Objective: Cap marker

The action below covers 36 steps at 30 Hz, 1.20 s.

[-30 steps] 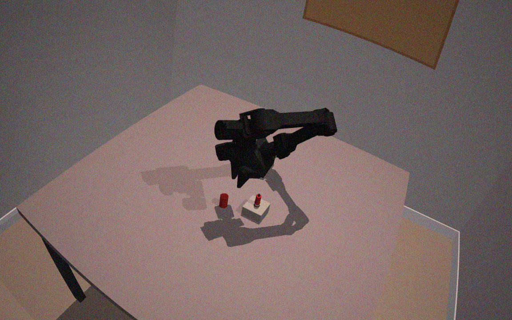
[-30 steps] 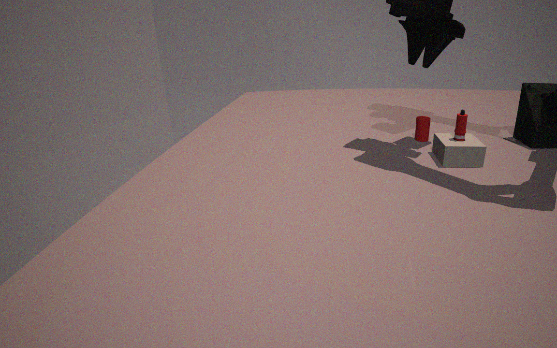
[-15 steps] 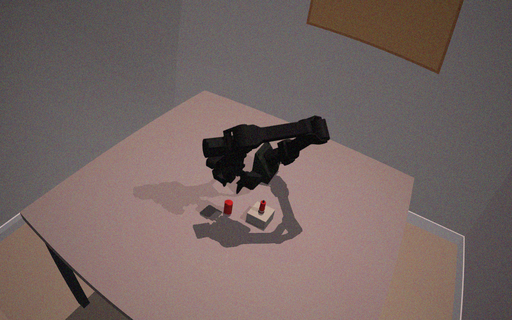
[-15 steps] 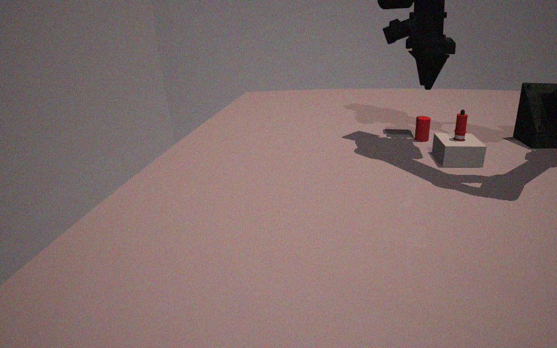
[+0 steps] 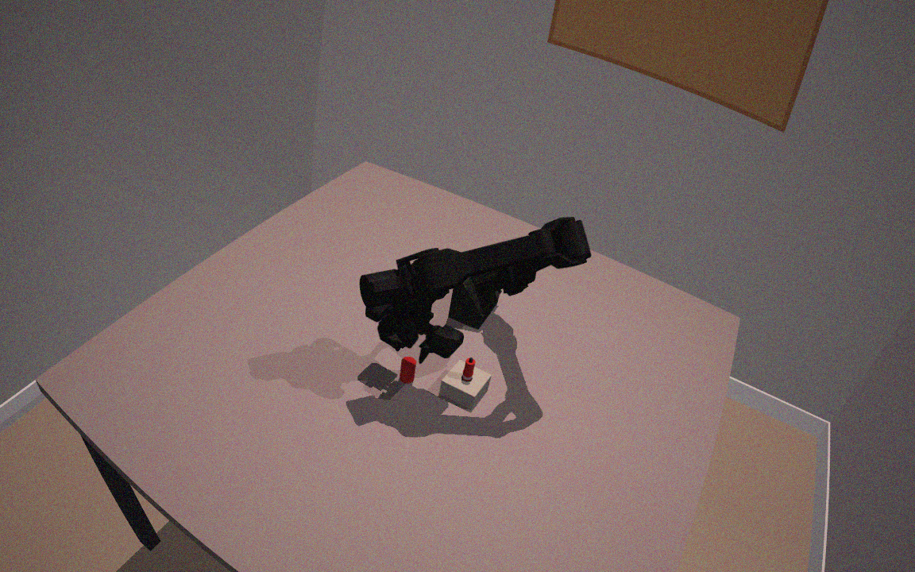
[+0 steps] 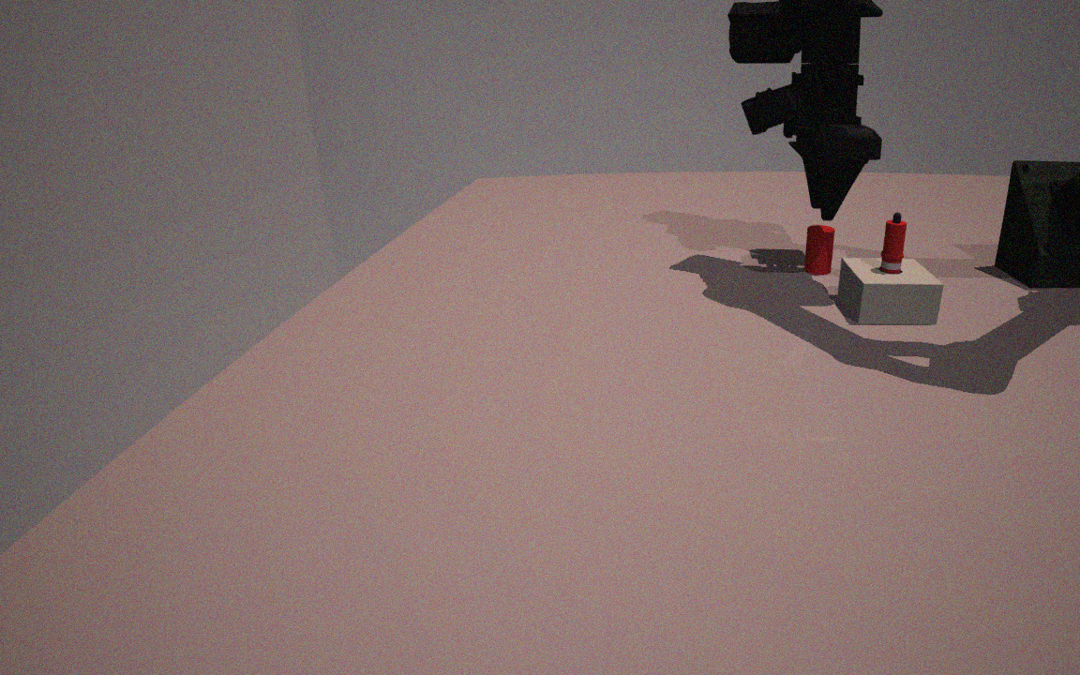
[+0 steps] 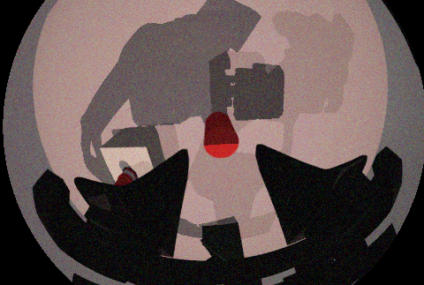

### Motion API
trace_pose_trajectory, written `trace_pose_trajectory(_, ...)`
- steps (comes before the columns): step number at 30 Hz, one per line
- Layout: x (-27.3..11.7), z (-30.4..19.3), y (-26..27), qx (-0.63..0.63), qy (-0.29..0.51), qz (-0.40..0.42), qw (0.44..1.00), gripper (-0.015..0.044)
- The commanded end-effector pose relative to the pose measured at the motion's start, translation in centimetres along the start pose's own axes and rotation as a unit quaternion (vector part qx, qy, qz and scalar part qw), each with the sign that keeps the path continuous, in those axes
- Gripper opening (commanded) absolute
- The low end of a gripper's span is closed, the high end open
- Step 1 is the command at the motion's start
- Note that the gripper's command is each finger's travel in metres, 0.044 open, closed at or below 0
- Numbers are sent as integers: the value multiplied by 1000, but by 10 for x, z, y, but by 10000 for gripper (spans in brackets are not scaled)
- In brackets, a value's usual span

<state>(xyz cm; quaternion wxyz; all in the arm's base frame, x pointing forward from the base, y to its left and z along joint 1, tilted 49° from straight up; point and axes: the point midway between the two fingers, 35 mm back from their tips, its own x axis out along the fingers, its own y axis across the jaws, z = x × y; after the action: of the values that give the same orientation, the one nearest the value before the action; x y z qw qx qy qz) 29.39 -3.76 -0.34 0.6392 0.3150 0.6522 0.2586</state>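
The red cap [image 5: 408,370] [image 6: 819,249] [image 7: 219,131] stands upright on the table, beside the pale holder block [image 5: 459,395] [image 6: 900,304] [image 7: 112,157]. The red marker [image 5: 469,367] [image 6: 893,241] [image 7: 124,176] stands upright in the block, with its black tip bare and pointing up. My gripper [image 5: 411,353] [image 6: 827,216] [image 7: 222,153] is open and empty, pointing down just above the cap. In the wrist view the cap shows between and slightly beyond the two fingertips, and the left finger hides part of the marker and block.
The arm's base [image 5: 473,306] [image 6: 1059,231] stands on the table [image 5: 588,441] [image 6: 443,470] behind the holder block in the top view, and to its right in the exterior view. The arm's shadows fall around the cap and block. A brown board [image 5: 688,49] hangs on the wall.
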Motion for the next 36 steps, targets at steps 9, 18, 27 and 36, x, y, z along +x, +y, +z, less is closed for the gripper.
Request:
trace_pose_trajectory(9,18,1,-1,3,-2,1,1000,250)
trace_pose_trajectory(18,32,1,-1,3,-2,2,1000,250)
trace_pose_trajectory(27,47,0,0,3,-2,2,1000,250)
trace_pose_trajectory(36,53,0,0,3,-2,3,1000,171)
